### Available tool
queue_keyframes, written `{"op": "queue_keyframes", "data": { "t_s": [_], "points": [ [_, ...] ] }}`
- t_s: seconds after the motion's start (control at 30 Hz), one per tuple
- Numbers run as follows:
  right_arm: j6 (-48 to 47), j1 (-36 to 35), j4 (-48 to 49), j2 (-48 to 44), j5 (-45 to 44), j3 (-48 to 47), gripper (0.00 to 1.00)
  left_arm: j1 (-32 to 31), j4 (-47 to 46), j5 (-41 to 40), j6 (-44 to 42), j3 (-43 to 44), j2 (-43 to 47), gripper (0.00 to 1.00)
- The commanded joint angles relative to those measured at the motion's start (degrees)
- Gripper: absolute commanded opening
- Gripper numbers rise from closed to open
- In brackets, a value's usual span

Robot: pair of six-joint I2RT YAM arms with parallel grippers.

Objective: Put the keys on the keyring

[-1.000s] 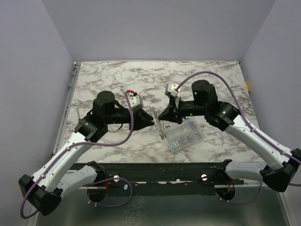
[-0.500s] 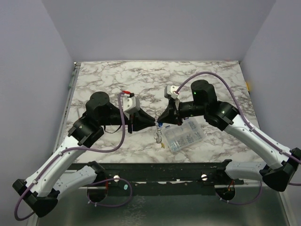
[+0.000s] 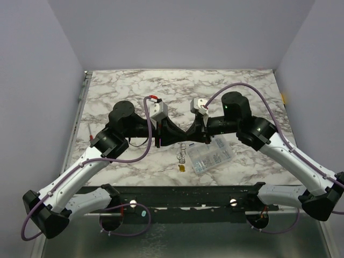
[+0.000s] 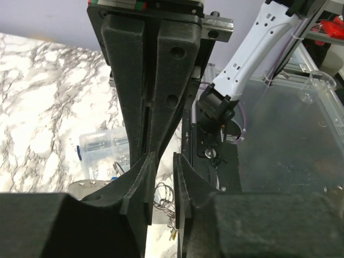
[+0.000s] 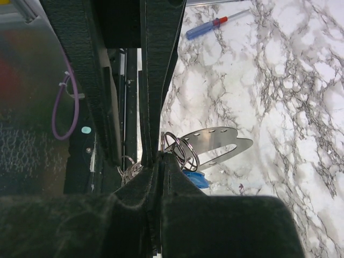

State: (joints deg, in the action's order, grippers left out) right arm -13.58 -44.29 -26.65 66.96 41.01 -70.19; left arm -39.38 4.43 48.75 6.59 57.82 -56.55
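My right gripper is shut on the keyring, a cluster of thin silvery loops; a blue key and a flat silver plate with holes sit beside it. In the top view both grippers meet tip to tip, left gripper facing right gripper. More of the keyring dangles beneath them, ending in a yellow key. In the left wrist view my left gripper has its jaws a narrow way apart, and the keyring and the yellow key show through the gap.
A clear compartment box of small parts lies just right of the dangling loops, under the right gripper. A red-and-blue stick lies on the marble further off. The black rail runs along the table's near edge.
My left gripper has moved right to meet the right gripper's tips, and its jaws have narrowed. The loops and yellow key now hang lower. The right gripper has stayed shut.
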Motion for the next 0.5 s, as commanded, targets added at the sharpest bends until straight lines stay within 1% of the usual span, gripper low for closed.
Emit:
{"op": "queue_keyframes", "data": {
  "t_s": [0.0,0.13,0.23,0.3,0.47],
  "points": [
    [-0.4,-0.2,1.0,-2.3,1.7,-1.1,0.01,-1.2,-4.2,2.9,1.7,-1.3,-0.5,0.27],
    [-0.3,-0.3,1.2,-3.2,1.5,-0.9,0.01,-1.2,-5.5,-0.6,0.7,-2.9,-1.3,0.21],
    [-0.3,-0.3,1.5,-3.8,1.1,-0.8,0.01,-1.2,-5.5,-1.9,0.4,-4.1,-1.6,0.21],
    [-0.2,-0.2,2.0,-4.5,0.9,-0.7,0.01,-1.2,-5.4,-2.3,0.3,-5.3,-1.7,0.23],
    [0.2,-0.2,3.3,-6.2,0.2,0.0,0.01,-1.2,-5.4,-1.6,0.6,-7.7,-1.7,0.31]
  ]
}}
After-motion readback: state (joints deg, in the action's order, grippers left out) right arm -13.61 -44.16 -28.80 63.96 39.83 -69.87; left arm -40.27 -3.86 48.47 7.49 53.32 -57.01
